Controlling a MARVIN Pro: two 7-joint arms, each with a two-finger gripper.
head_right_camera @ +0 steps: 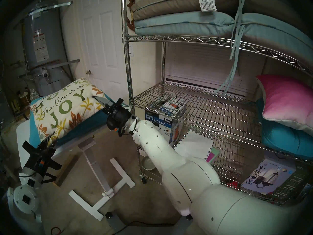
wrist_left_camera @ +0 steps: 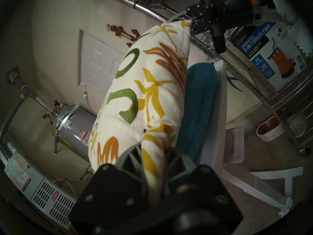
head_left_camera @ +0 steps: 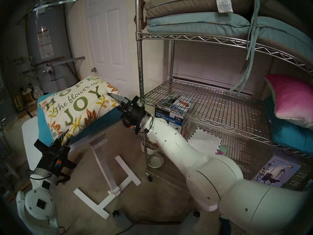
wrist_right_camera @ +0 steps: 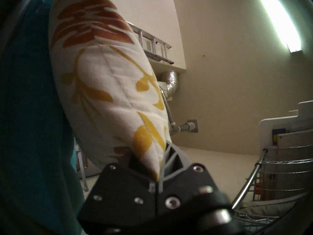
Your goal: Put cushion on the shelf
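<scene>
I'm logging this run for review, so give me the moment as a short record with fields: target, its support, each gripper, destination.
target: cushion, cream with "HOPE" and "JOY" lettering, tilted
support: lies on a teal seat cushion atop a white table
left gripper: shut on the cushion's near corner
right gripper: shut on the corner nearest the rack
destination: shelf, chrome wire, middle tier bare at its left part
also on that tier: pink pillow at the right end

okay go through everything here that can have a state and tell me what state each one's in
Cream HOPE/JOY leaf-print cushion: gripped at two corners, over the teal cushion.
Left gripper: shut on a cushion corner.
Right gripper: shut on another corner.
Chrome wire shelf: middle tier's left part bare.
White panelled door: closed.
</scene>
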